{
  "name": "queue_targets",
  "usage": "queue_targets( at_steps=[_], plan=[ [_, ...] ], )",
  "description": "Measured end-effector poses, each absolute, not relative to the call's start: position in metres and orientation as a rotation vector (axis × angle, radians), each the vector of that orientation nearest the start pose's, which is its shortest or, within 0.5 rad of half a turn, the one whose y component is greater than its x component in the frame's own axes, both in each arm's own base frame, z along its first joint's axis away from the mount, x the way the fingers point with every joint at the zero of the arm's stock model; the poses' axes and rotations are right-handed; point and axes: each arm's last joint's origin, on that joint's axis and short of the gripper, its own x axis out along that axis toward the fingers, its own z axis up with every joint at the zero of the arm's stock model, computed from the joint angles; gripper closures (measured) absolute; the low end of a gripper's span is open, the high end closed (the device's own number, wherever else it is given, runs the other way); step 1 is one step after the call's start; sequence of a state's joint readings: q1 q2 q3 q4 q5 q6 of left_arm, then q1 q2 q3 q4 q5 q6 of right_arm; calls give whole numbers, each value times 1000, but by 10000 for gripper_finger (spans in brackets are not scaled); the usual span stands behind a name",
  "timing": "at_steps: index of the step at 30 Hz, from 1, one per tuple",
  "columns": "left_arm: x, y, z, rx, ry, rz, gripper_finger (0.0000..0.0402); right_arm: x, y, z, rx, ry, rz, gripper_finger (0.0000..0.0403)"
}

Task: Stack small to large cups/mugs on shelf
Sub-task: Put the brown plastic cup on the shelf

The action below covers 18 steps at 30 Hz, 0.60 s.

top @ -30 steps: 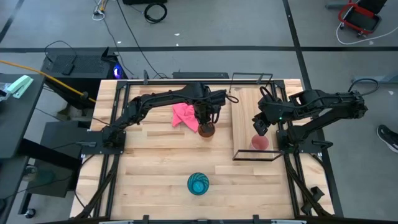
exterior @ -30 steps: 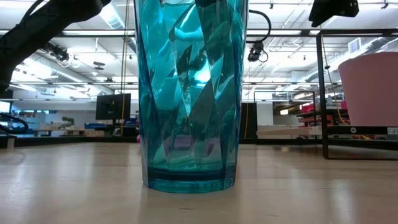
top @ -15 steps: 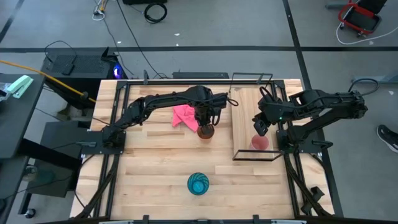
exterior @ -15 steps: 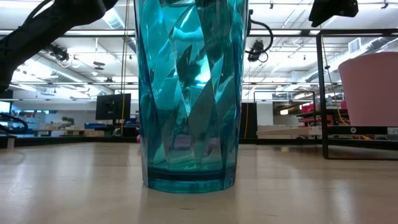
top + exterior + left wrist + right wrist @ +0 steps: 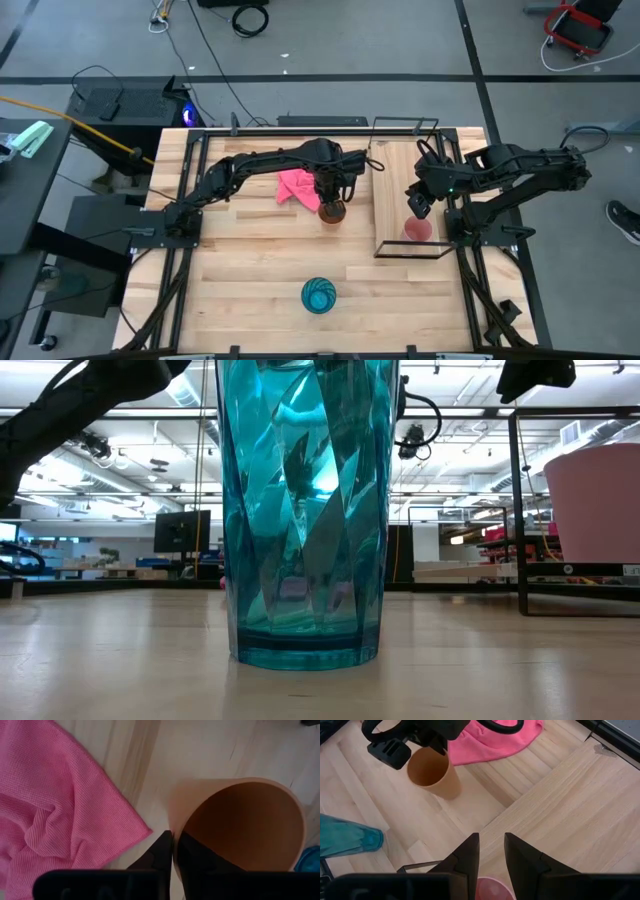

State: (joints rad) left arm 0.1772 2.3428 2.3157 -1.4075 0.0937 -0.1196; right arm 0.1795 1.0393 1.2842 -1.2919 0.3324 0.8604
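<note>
Pinching the orange cup (image 5: pixel 240 830) by its rim, one finger inside and one outside, with the left gripper (image 5: pixel 175 851) clamped on the wall nearest the pink cloth (image 5: pixel 55 805); judging this a grasp meant for lifting the cup clear and carrying it across to the shelf (image 5: pixel 395 180). Sitting mid-table in the high view, orange cup (image 5: pixel 331 210) just beside the cloth's edge, apart from the other two cups. Resting already at the near end of the shelf, the pink cup (image 5: pixel 417 231), likely waiting as the base of the nest or as the piece to drop in later. Hovering directly over that pink cup, the right gripper (image 5: pixel 491 851), fingers parted and holding nothing, seemingly parked after a placement or ready to steady it. Standing alone near the table's front edge, well apart from both arms, the teal-blue cup (image 5: pixel 319 295), filling most of the low view (image 5: pixel 300 510). Carrying all of this, a pale butcher-block tabletop (image 5: pixel 250 260). Lying beyond it, a grey floor with cables, and in the low view a wide workshop hall with ceiling lights.
</note>
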Motion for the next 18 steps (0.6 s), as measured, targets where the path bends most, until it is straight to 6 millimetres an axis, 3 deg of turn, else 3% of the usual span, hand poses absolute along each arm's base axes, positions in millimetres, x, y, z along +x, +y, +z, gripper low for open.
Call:
queue_targets(
  at_steps=[13,18],
  plan=[
    [457,82,251,-367,1411,140,306,156,19,366,519,872,-554,304],
    [449,88,266,-430,1385,153,286,157,19,367,521,867,-551,304]
  ],
)
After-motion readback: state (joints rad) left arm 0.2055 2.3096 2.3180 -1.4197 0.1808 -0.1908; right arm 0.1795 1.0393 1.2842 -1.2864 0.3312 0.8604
